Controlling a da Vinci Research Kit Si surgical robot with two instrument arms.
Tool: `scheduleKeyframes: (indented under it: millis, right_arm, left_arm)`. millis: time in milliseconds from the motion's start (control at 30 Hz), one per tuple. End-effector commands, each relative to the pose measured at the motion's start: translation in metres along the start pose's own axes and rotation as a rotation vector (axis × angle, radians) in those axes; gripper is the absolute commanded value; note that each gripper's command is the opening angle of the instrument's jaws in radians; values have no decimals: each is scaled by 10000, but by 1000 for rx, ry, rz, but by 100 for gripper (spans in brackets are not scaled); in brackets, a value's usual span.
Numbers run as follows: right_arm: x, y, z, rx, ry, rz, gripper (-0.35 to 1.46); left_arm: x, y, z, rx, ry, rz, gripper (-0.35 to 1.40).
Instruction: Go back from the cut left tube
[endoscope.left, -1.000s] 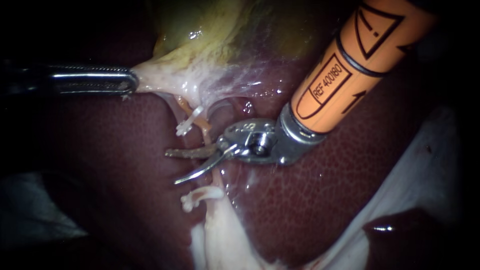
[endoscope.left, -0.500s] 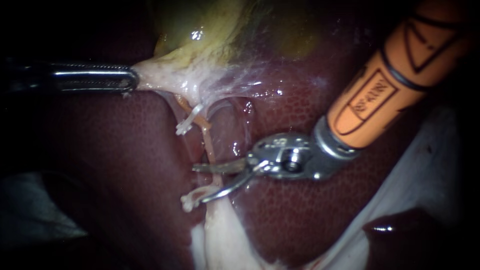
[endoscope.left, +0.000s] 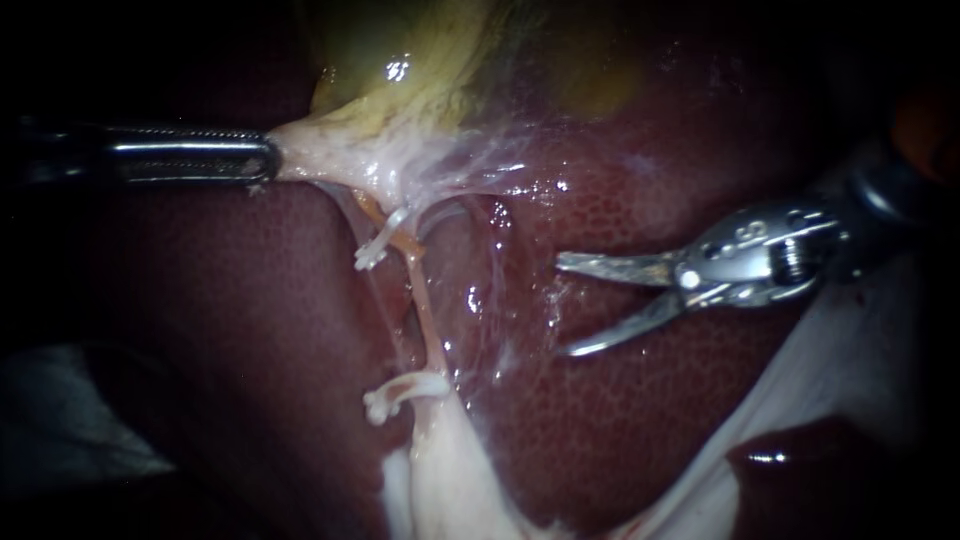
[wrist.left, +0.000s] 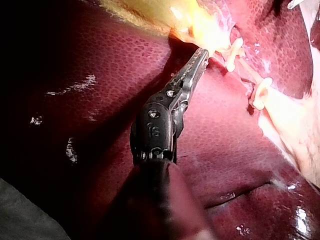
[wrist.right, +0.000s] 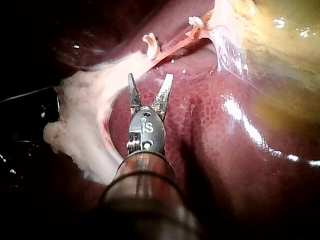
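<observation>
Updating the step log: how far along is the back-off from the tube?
Done: the right instrument, jaws open, sits apart from the clipped tube, over bare liver. In hand: the left instrument is shut on the gallbladder at its pale edge, holding it stretched. Left: at most a little more withdrawal, I'd judge. Caveat: the tube between the two clips looks unbroken, so I can't confirm a cut.

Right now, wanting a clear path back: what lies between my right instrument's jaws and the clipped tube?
Only wet liver and a thin translucent tissue film, seen in the endoscope view.
</observation>
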Motion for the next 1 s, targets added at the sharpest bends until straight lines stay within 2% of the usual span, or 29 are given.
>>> scheduleKeyframes:
  millis: [33,133,267,367,533,633,1000]
  right_arm:
    - [-1,-1,-2,-12,-29,-3,145]
    - [-2,-3,-4,-26,-63,-16,145]
    - [-1,-5,-6,-31,-69,-11,145]
    - [-2,-5,-6,-32,-69,-10,145]
    - [-2,-7,-6,-31,-72,-11,145]
    - [-2,-7,-6,-31,-72,-11,145]
    - [-1,-7,-4,-24,-69,-10,145]
  left_arm:
    - [0,0,1,2,0,1,-35]
    - [-2,-1,4,3,1,1,-35]
    - [-10,-2,16,11,6,6,-35]
    - [-20,-3,33,17,9,11,-35]
    - [-35,-9,61,9,-2,21,-35]
    - [-45,-11,72,7,-10,27,-35]
    - [-45,-14,72,3,-14,33,-35]
